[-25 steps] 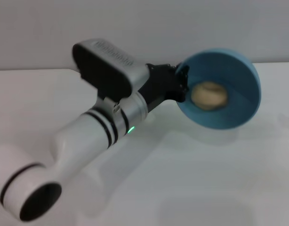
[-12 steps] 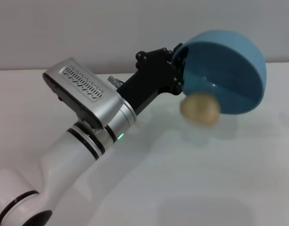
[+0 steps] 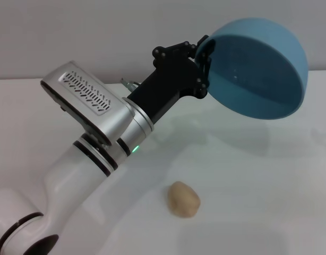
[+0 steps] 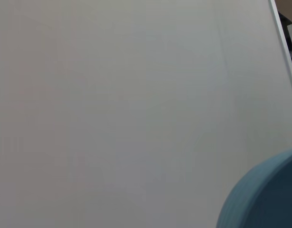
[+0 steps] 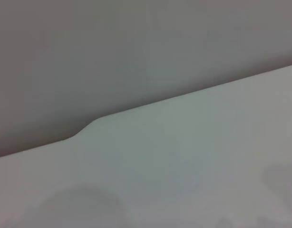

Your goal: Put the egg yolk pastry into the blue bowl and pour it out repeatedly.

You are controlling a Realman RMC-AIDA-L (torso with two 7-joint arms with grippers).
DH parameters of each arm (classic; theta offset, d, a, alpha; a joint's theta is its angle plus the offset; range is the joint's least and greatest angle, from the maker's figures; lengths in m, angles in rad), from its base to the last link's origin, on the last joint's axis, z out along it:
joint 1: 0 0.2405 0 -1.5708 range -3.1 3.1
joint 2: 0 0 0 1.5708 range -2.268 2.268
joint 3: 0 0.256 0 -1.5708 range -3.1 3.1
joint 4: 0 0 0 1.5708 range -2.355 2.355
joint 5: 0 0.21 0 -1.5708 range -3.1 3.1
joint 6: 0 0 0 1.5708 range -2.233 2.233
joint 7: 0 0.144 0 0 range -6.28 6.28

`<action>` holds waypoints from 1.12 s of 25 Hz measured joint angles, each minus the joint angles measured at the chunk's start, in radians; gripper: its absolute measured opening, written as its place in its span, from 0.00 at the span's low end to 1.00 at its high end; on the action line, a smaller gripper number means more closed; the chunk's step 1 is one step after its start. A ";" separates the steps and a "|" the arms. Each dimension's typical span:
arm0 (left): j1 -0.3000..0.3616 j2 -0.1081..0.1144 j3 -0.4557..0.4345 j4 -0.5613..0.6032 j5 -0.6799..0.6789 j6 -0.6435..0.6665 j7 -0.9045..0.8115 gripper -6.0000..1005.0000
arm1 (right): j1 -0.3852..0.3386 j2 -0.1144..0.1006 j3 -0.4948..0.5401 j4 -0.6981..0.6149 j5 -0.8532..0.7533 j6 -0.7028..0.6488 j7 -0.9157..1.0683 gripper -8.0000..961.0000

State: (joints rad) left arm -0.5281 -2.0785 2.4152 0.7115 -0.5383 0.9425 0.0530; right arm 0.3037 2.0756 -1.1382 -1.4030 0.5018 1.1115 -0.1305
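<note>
Left hand (image 3: 202, 66), black and set at the end of the white-and-silver arm, grips the rim of the round, glossy blue bowl (image 3: 258, 69) and holds it raised above the far right part of the white counter (image 3: 269, 175), tipped well past level so its mouth faces down and toward the arm. The bowl appears empty. The small, pale tan, rounded egg yolk pastry (image 3: 183, 199) lies on the counter, nearer and to the left of the bowl, well apart from it and touching nothing else.

By my reading the pour-out step is just finished, and the cycle calls for a refill. The next move likely needs the bowl turned upright and set down, or held steady, so the pastry can be picked up and dropped back in. The right hand is not in view in the head picture; its wrist camera shows only bare counter and wall, so I cannot tell whether it is released or clenched.

One second ago the pastry sat inside the bowl, which was tilted with its mouth toward the camera. Half a second ago the bowl had rolled further over and the pastry was falling just under its rim. Now the bowl is higher and the pastry has come to rest on the counter.
</note>
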 joint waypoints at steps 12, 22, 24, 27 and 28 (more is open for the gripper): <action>-0.006 0.013 -0.156 0.060 -0.063 -0.213 -0.048 0.01 | 0.034 -0.005 -0.058 0.030 0.178 0.036 -0.105 0.35; -0.042 0.016 -0.438 0.290 -0.020 -0.896 0.053 0.02 | 0.095 -0.007 -0.166 0.042 0.221 0.094 -0.132 0.34; -0.058 0.016 -0.496 0.323 -0.018 -1.032 0.054 0.02 | 0.115 -0.007 -0.187 0.045 0.222 0.118 -0.130 0.34; -0.080 0.017 -0.575 0.357 -0.018 -1.197 0.054 0.02 | 0.147 -0.006 -0.221 0.051 0.222 0.148 -0.126 0.34; -0.095 0.017 -0.616 0.367 -0.017 -1.282 0.054 0.02 | 0.159 -0.006 -0.234 0.056 0.223 0.158 -0.125 0.34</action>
State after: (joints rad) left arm -0.6231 -2.0617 1.7988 1.0782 -0.5551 -0.3396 0.1071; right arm 0.4629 2.0694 -1.3723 -1.3475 0.7243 1.2695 -0.2551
